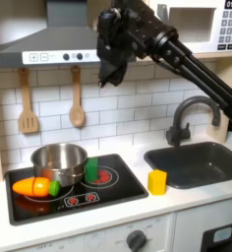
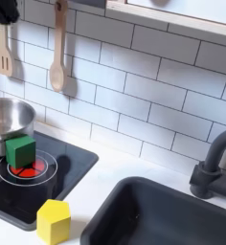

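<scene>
In the first exterior view my claw (image 1: 114, 71) hangs high over the stove (image 1: 108, 193), in front of the tiled wall; I cannot tell whether its fingers are spread or pressed together. Well below it, the green block (image 1: 91, 169) stands on the stove just beside the steel pot (image 1: 59, 161), with a toy carrot (image 1: 35, 186) in front and a yellow block (image 1: 157, 181) on the tabletop (image 1: 138, 209) near the sink (image 1: 202, 162).

In the second exterior view the green block (image 2: 20, 150) sits on a red burner ring (image 2: 29, 169), touching the pot (image 2: 8, 122); the yellow block (image 2: 54, 221) lies nearer the sink (image 2: 168, 215).
</scene>
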